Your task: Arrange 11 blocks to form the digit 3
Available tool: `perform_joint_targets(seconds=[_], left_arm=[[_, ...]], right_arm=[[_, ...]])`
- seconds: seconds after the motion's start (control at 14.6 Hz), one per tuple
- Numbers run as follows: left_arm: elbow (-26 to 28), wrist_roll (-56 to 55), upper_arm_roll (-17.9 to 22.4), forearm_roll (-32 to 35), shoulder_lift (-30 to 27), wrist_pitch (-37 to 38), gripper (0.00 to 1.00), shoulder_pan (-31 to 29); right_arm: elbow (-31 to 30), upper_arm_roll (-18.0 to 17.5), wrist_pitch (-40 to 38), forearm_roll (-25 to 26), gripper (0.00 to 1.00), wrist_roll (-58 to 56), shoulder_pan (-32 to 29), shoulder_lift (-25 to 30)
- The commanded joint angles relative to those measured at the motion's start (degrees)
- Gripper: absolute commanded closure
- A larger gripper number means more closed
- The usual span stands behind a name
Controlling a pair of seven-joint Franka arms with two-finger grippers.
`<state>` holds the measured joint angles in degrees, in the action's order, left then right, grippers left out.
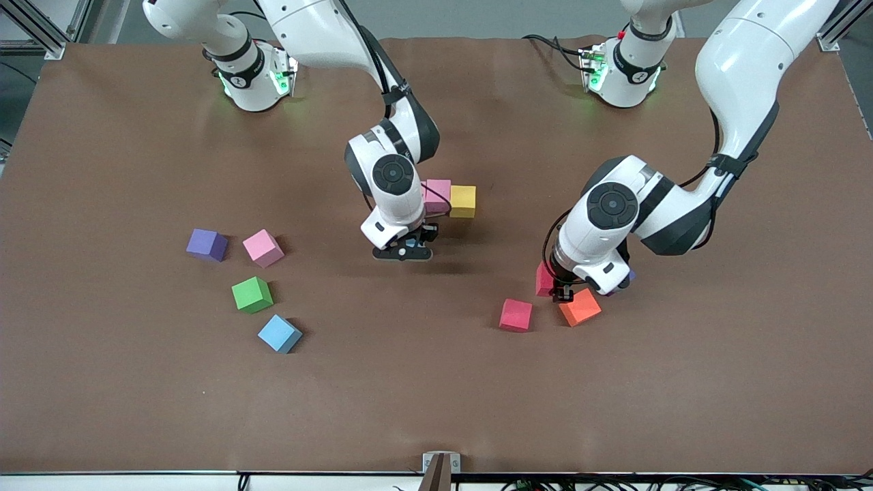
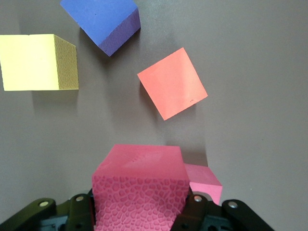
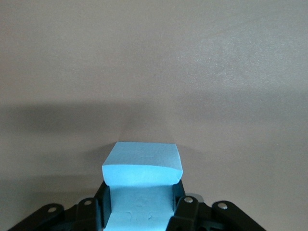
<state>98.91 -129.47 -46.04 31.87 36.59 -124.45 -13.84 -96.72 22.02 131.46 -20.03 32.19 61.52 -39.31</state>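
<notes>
My right gripper [image 1: 404, 251] [image 3: 139, 195] is shut on a light blue block [image 3: 142, 168], low over the mid-table. A pink block [image 1: 437, 196] and a yellow block [image 1: 462, 201] touch side by side just beside that arm's wrist. My left gripper [image 1: 563, 292] [image 2: 139, 204] is shut on a red block [image 2: 139, 187] [image 1: 544, 279]. Close around it lie an orange block [image 1: 580, 307] [image 2: 173, 89], a second red block [image 1: 515, 315] [image 2: 204, 180] and a blue block [image 2: 103, 21]. No digit 3 figure shows.
Toward the right arm's end lie a purple block [image 1: 206, 244], a pink block [image 1: 262, 247], a green block [image 1: 252, 294] and a light blue block [image 1: 279, 334]. A yellow block [image 2: 36, 62] beside the blue one is hidden under the left arm in the front view.
</notes>
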Motion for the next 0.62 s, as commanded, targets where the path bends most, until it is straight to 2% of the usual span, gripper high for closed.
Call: perform_joint_targets(seconds=[0.0, 0.55], left_arm=[[0.23, -0.43, -0.37, 0.91, 0.15, -0.45, 0.53, -0.48], [0.23, -0.43, -0.37, 0.91, 0.24, -0.45, 0.53, -0.48]], right_arm=[[-0.93, 0.21, 0.38, -1.15, 0.99, -0.37, -0.08, 0.02], [-1.28, 0.21, 0.47, -1.06, 0.99, -0.38, -0.08, 0.02]])
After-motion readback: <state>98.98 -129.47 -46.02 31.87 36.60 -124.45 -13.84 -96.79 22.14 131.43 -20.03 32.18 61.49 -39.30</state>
